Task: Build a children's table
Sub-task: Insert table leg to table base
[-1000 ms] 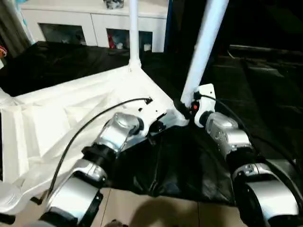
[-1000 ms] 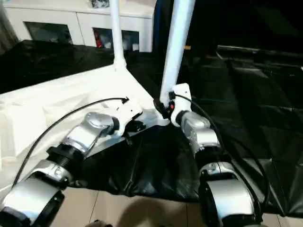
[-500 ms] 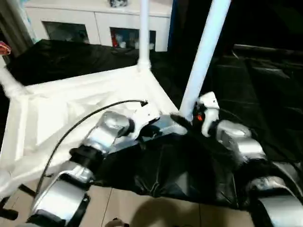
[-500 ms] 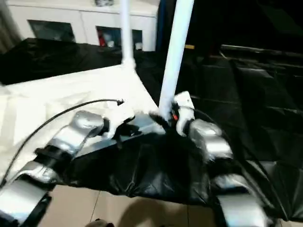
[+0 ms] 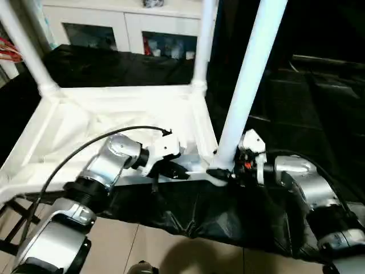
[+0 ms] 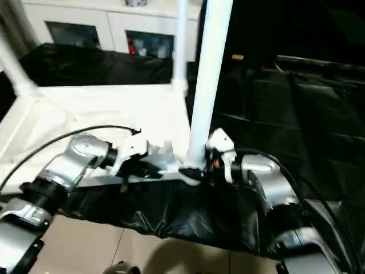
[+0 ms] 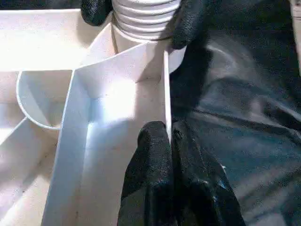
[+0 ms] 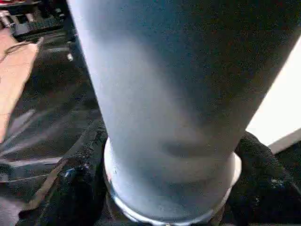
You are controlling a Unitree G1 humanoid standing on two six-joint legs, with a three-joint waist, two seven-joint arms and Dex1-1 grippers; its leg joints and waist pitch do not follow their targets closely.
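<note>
While the near leg (image 5: 246,85) seats in its corner socket, the sound approach is to keep it upright and turn it to screw it in. The children's table (image 5: 122,123) lies upside down on a black-sheeted table (image 5: 308,108). The right gripper (image 5: 223,173) closes around the leg's base; the left gripper (image 7: 168,136) pinches the rim. Both forearms reach forward, wrists turned inward.

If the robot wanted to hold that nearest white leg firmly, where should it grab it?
Probably low on the nearest leg, just above its corner socket, coming from the open table-edge side as the right gripper does. The tube is round, upright and thickest there, so fingers can straddle it squarely.
</note>
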